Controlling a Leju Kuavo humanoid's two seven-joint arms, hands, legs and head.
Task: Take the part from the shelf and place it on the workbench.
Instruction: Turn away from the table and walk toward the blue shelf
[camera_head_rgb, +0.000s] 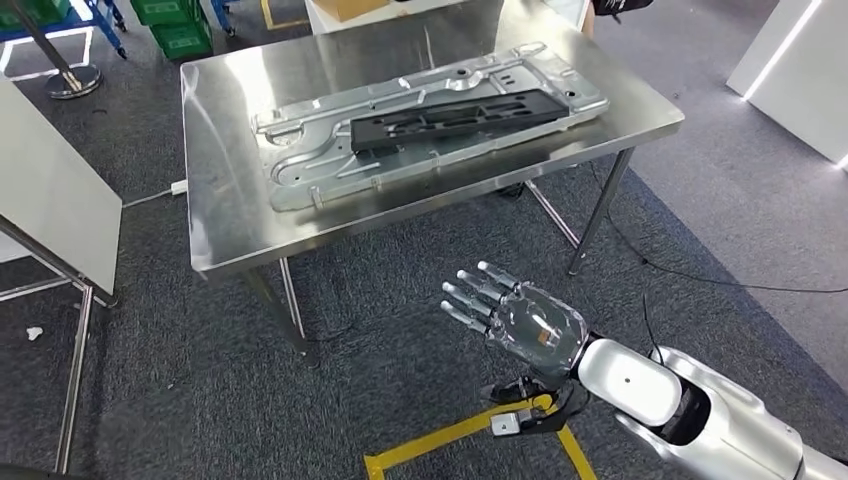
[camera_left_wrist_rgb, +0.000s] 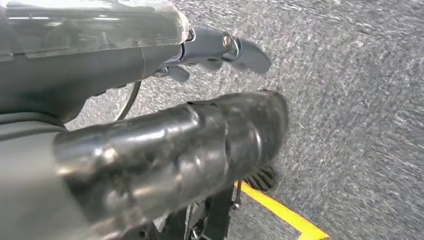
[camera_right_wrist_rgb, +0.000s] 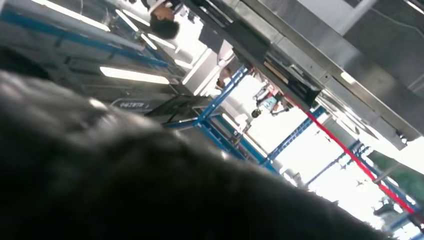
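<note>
On the workbench (camera_head_rgb: 215, 210), black part (camera_head_rgb: 455, 115), right robot hand (camera_head_rgb: 515, 315) empty, writing perhaps unreadable.

No text, label or number can be read anywhere (a dark plate (camera_right_wrist_rgb: 131, 105) bears only blurred letters).

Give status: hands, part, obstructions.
Right hand open, empty, short of workbench. Left hand hangs over floor, empty. Black part on metal panel on workbench.

Green crates (camera_head_rgb: 172, 25) on grey carpet (camera_head_rgb: 180, 380); yellow tape (camera_head_rgb: 450, 435) marks the floor.
</note>
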